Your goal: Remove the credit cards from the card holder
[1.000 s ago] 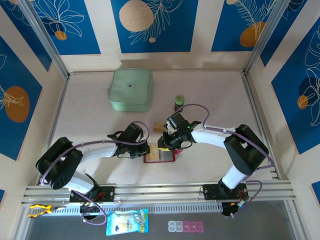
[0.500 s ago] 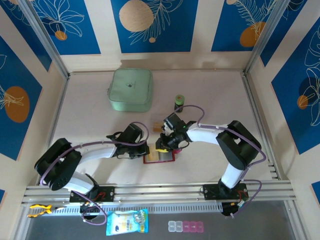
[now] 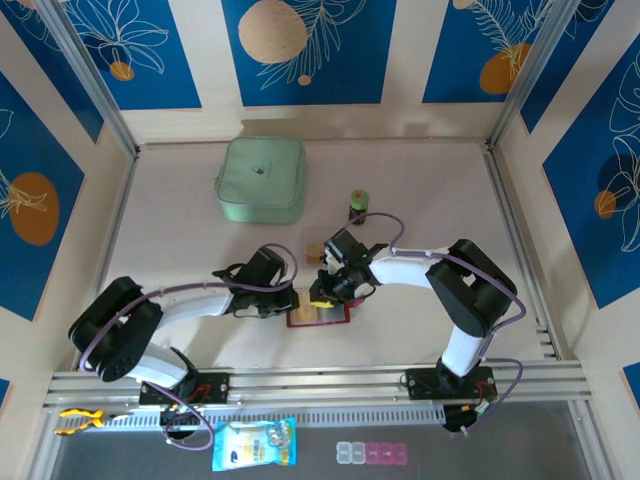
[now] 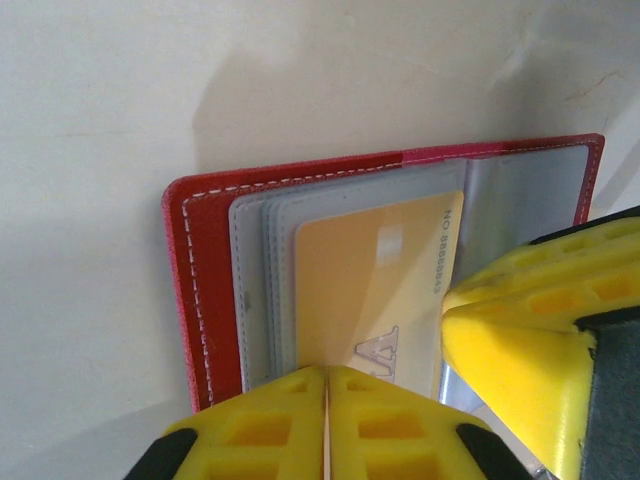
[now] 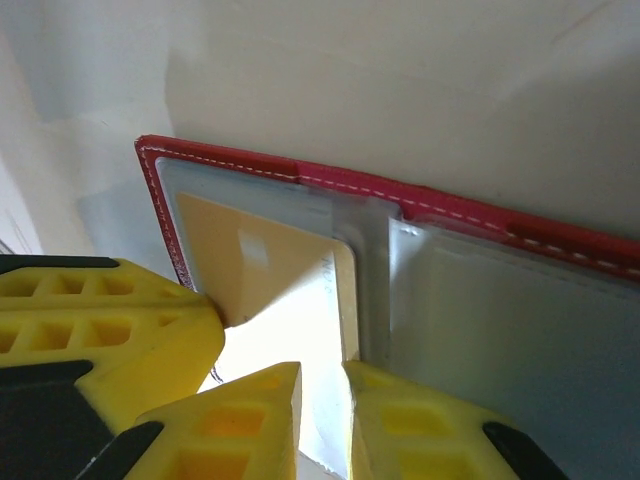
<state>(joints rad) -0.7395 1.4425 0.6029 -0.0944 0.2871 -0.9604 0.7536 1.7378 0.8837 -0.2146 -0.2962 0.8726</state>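
Your right gripper [image 5: 325,420] is nearer the job. Its ribbed yellow fingers stand narrow, and the long edge of a thin, smooth orange-tan plastic credit card [image 5: 265,265] runs down between them. They do not pinch it.

The card lies just ahead of those fingertips, its long axis pointing straight away from them. It sits among the clear grey plastic pockets [image 5: 480,320] of a red leather-like folding card holder [image 4: 195,290] with pale stitching, which lies open and flat on the pale matte tabletop [image 4: 200,90].

Your left gripper [image 4: 327,425] has its fingers pressed together, tips over the card's near edge, just beside the right fingers. The card probably has to slide out lengthwise, back toward the right fingers.
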